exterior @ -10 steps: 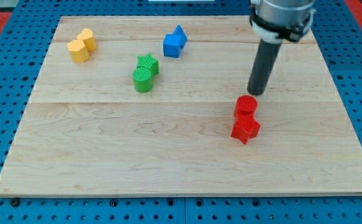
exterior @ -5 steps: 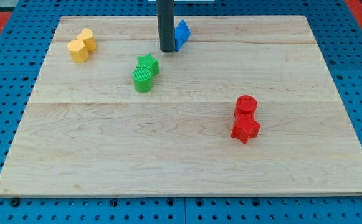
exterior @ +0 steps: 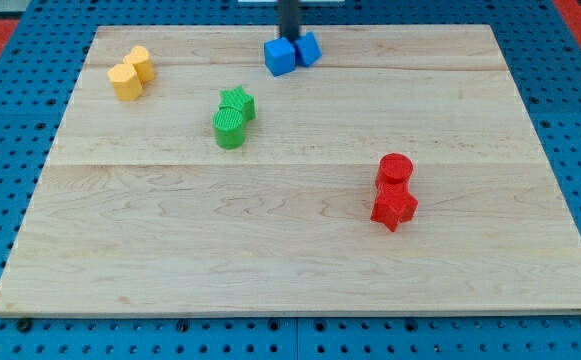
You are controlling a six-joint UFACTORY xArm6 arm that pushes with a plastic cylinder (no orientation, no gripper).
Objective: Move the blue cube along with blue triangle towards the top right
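Looking across our wooden board (exterior: 300,250), we take the blue cube (exterior: 279,57) as our landmark: it sits close to the board's top edge, a little to the view's left of the middle. The blue triangle (exterior: 308,48) lies just to the view's right of that cube and slightly higher, touching it or nearly so; we cannot tell which. Our rod comes down from the view's top edge directly behind the two blue blocks, and my tip (exterior: 289,38) appears to end just above the cube's upper right corner, in the notch between cube and triangle; the very end is partly hidden by the blocks, so we cannot tell whether it touches either one. We have no fingers to open or close, only this plain rod, and it holds nothing. Below the blue cube and to the view's left stand the green blocks, a green star (exterior: 238,102) with a green cylinder (exterior: 229,128) just beneath it, touching. Well to the view's left of the cube, at about its height, are a yellow hexagonal block and a second yellow block (exterior: 125,81) pressed together. Far below the cube and to the view's right, a red cylinder (exterior: 395,169) rests against a red star-like block (exterior: 394,207) beneath it.
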